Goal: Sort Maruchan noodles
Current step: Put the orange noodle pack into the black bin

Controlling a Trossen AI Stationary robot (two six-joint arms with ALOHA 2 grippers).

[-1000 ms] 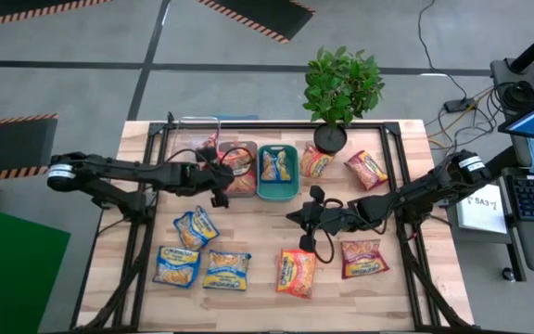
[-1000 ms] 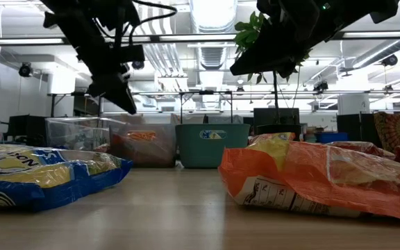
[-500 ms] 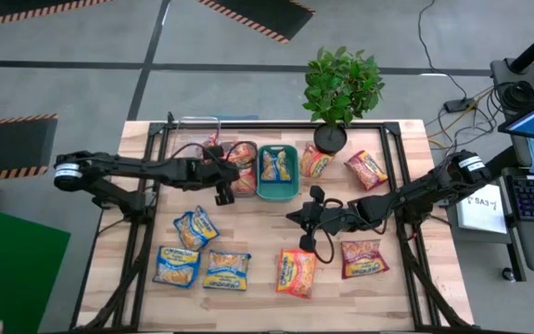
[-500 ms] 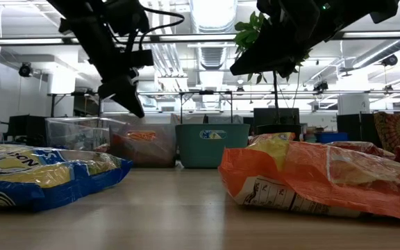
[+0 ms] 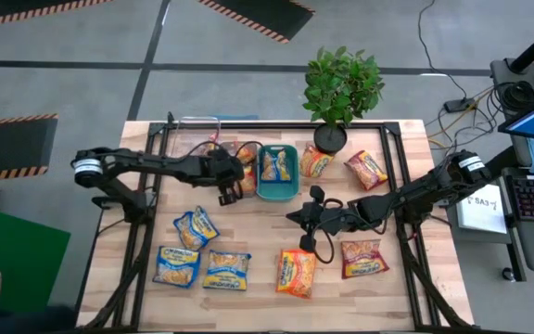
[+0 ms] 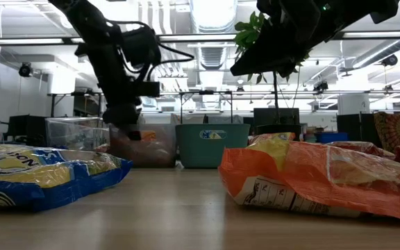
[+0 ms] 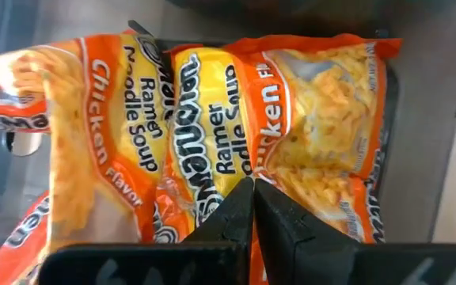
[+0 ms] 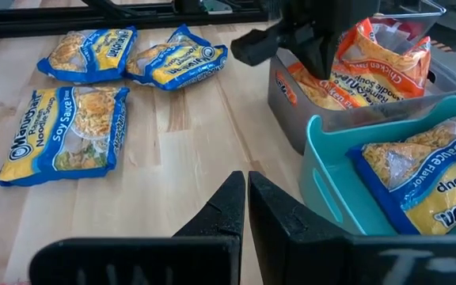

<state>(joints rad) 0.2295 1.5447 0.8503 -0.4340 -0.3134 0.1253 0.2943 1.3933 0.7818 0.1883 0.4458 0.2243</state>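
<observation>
Sorting partly done. Left tool [image 5: 225,193] closed, empty, poised over orange packets [image 7: 212,127] in the grey bin [image 8: 370,107]. One blue packet [image 8: 418,178] in teal bin [image 5: 277,190]. Seven packets [image 5: 202,250] loose on desk [image 5: 258,223]. Right tool [image 5: 297,215] closed, waiting mid-desk.

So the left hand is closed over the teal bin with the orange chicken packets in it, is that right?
Not quite. The left hand is closed over the grey bin, which holds the orange chicken packets. The teal bin beside it holds a blue packet. The right wrist view shows this.
</observation>
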